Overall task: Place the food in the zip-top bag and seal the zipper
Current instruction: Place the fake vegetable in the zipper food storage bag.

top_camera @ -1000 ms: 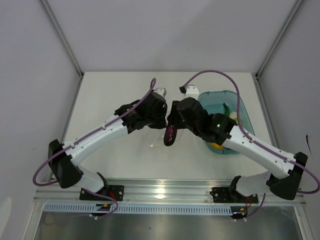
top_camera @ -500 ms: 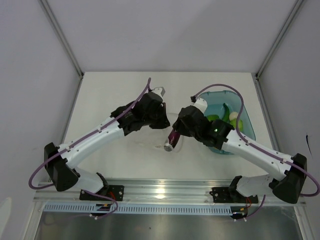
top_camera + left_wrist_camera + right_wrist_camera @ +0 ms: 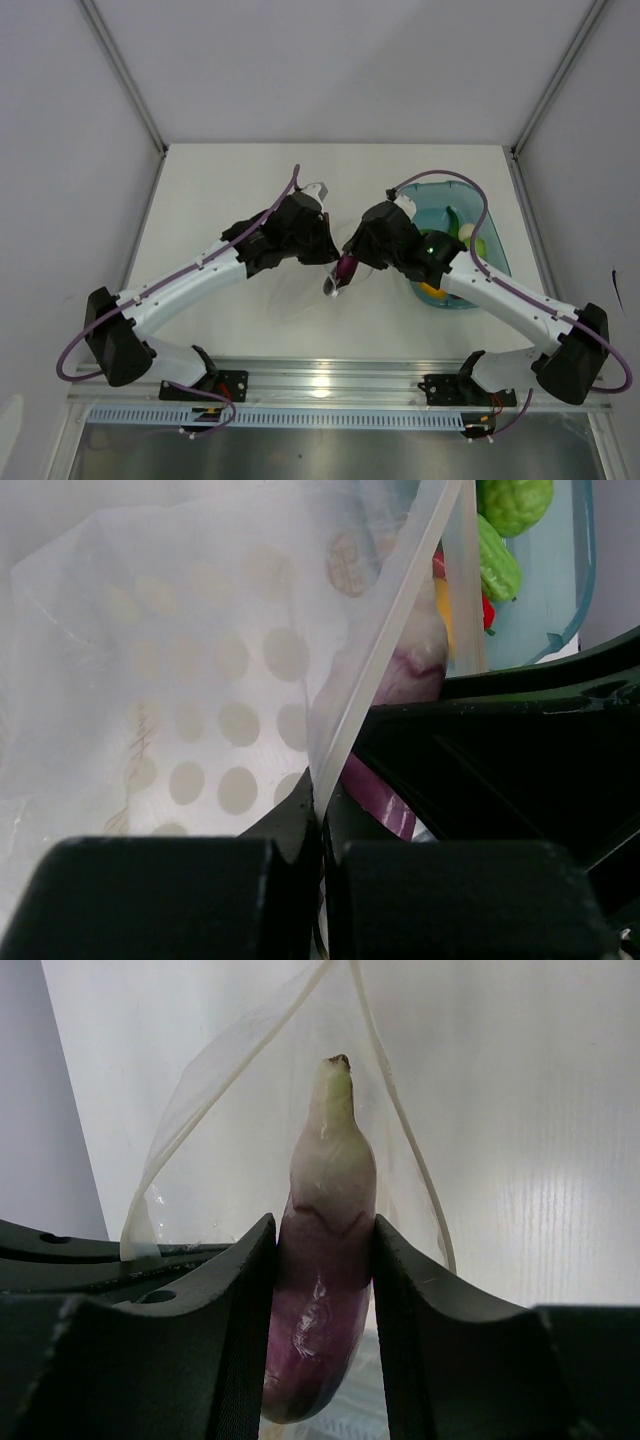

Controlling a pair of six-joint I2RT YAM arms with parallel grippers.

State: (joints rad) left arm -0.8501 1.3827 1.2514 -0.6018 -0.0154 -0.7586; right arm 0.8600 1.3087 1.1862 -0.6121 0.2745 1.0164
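While left pincer (image 3: pixel 320 825) clamps zip-top bag (image 3: pixel 190 710) rim, right pincer (image 3: pixel 322 1260) grips purple eggplant (image 3: pixel 330 1170) at mouth, frame centre; next likely: push deeper, release.

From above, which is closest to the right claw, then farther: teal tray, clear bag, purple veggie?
1. Purple piece, clamped in the right gripper.
2. Zip-top bag, just to its left.
3. Teal tray, off to its right.

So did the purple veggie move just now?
Yes, but only a little. The purple vegetable, held in the right pincer, has shifted slightly downward in the overhead view.
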